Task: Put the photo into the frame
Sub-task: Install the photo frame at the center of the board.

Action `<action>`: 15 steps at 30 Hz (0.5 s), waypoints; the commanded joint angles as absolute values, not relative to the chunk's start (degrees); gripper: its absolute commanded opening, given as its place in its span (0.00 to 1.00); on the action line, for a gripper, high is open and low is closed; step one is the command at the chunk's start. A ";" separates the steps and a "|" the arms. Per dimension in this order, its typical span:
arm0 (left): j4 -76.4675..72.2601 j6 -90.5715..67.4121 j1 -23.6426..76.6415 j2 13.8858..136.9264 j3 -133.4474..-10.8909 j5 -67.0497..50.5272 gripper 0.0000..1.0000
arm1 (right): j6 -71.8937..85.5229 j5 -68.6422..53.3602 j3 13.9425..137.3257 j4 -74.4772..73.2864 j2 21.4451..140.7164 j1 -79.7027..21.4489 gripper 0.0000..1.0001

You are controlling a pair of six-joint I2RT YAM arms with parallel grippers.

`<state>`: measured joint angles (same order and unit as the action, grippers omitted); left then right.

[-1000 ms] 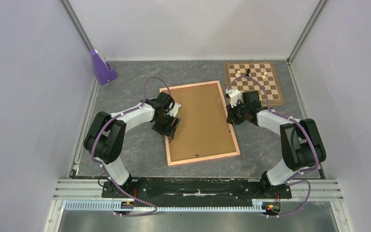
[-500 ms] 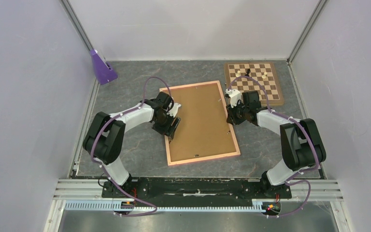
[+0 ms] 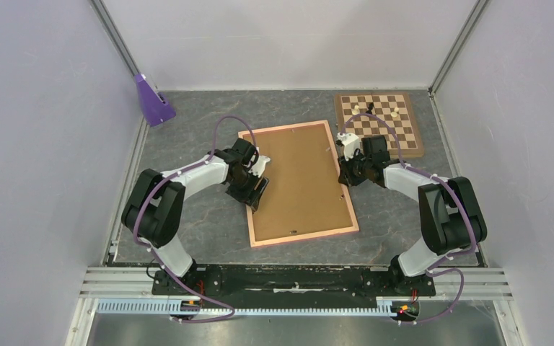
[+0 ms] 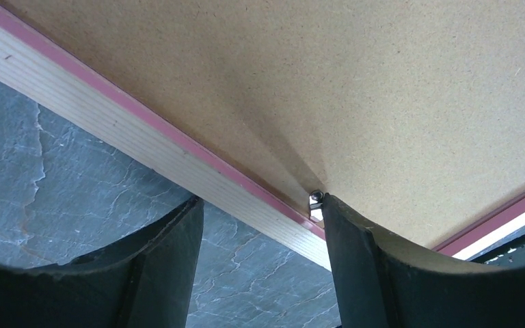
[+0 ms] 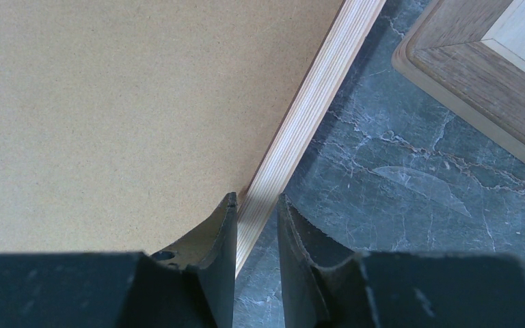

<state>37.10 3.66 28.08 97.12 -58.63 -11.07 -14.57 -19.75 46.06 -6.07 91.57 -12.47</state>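
The frame (image 3: 299,238) lies back-up mid-table, a plain brown backing board (image 3: 299,180) filling it. The photo is hidden. My left gripper (image 3: 258,189) is open and straddles the frame's left rim (image 4: 109,130). One finger is over the table, and the other finger's tip rests on the board against a small metal tab (image 4: 316,200). My right gripper (image 3: 344,176) sits at the frame's right rim (image 5: 321,89). Its jaws are narrow, closed on that rim with one finger on the board side and one on the table side.
A chessboard (image 3: 379,122) with a few pieces lies at the back right, close to the frame's far right corner; its wooden border (image 5: 472,61) shows in the right wrist view. A purple wedge-shaped object (image 3: 151,101) stands at the back left corner. Walls enclose the grey stone-patterned table.
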 commanded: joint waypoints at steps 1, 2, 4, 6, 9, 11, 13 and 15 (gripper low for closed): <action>37.80 6.46 27.77 95.38 -58.27 -11.51 0.70 | -17.14 -19.82 46.32 -4.32 91.40 -12.48 0.15; 37.74 6.45 27.77 95.49 -58.26 -11.51 0.70 | -17.14 -19.78 46.34 -4.31 91.35 -12.48 0.16; 37.79 6.55 27.77 95.74 -58.11 -11.34 0.69 | -17.22 -19.69 46.32 -4.31 91.27 -12.48 0.16; 37.79 6.60 27.78 95.89 -57.84 -11.21 0.68 | -17.23 -19.73 46.30 -4.31 91.32 -12.48 0.15; 37.96 6.73 27.84 95.99 -57.61 -11.86 0.68 | -17.24 -19.68 46.41 -4.31 91.47 -12.44 0.15; 38.13 6.76 27.86 96.10 -57.76 -12.38 0.69 | -17.22 -19.71 46.49 -4.30 91.57 -12.47 0.15; 38.14 6.62 28.10 96.17 -57.82 -12.53 0.69 | -17.23 -19.80 46.58 -4.35 91.64 -12.42 0.15; 38.14 6.54 28.31 96.27 -57.82 -12.36 0.69 | -17.23 -19.71 46.58 -4.29 91.58 -12.46 0.16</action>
